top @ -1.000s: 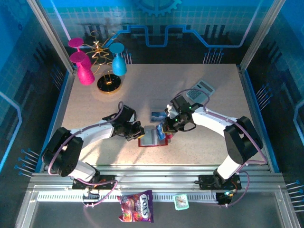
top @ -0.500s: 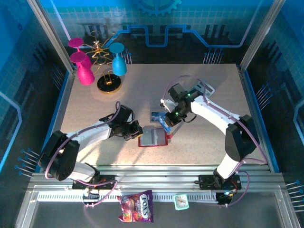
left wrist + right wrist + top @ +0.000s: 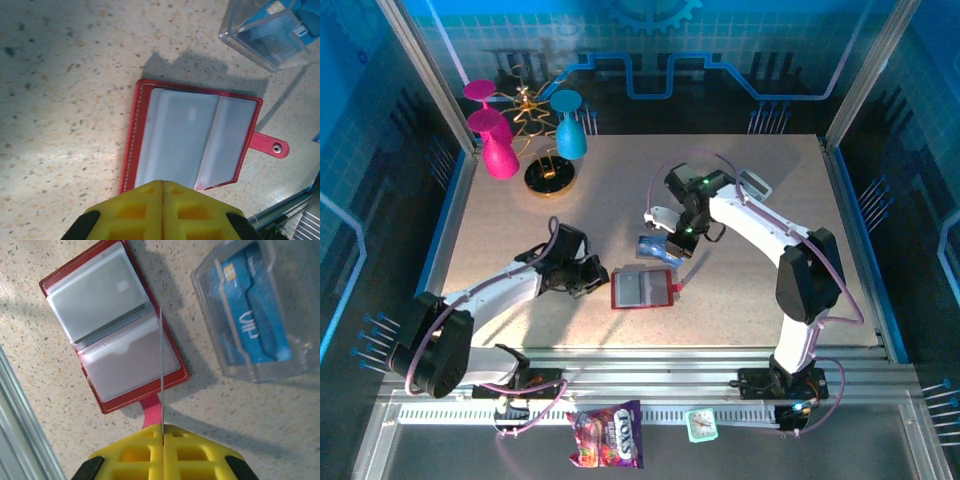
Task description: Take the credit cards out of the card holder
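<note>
The right tool is clenched on a thin card, which stands edge-on straight ahead of its fingertips. The card is blue. The card holder lies open on the bench, ahead and to the left of this tool. A clear box with a blue card inside it sits ahead and to the right. The left tool is clenched on nothing, and the holder's near edge is directly ahead of its fingertips. Whether they touch cannot be told.

Hazard 1: the card is gripped at one end only. A quick swing or a knock against the box wall can pivot it in the grip or pull it free.

Hazard 2: the box looks light. A card lowered onto its rim instead of into the opening can push or tip it.

Hazard 3: nothing visibly pins the holder. If a card remains in the grey sleeves, which cannot be told, pulling it can drag the whole holder across the bench.

Hazard 4: the snap tab sticks out sideways and can snag on a passing finger.
</note>
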Controlling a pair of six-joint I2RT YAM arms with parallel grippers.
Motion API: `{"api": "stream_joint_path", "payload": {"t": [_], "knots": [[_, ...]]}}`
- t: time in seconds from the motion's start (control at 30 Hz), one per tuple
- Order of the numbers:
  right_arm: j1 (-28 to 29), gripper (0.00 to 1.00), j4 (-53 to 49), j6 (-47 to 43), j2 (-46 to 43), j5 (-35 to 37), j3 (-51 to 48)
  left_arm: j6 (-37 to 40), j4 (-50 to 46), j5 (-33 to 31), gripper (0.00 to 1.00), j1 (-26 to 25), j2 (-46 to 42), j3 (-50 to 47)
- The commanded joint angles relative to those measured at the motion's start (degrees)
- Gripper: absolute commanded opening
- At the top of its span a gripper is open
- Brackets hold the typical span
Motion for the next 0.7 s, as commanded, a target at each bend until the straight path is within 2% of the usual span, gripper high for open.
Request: {"api": "stream_joint_path", "payload": {"t": [0.0, 0.3, 0.67], "knots": [[0.63, 0.02, -3.68, -9.21, 2.13, 1.23, 3.90, 1.78, -3.20, -0.97, 0.08, 0.87, -2.21, -0.65], [0.49, 0.01, -10.91, -13.49, 11.47, 6.49, 18.47, 2.60, -5.32, -1.24, 0.09, 2.88, -5.27, -1.07], [0.49, 0.01, -14.34, -17.45, 18.47, 9.27, 28.44, 2.77, -5.03, -0.70, 0.09, 3.78, -5.11, -1.16]]}}
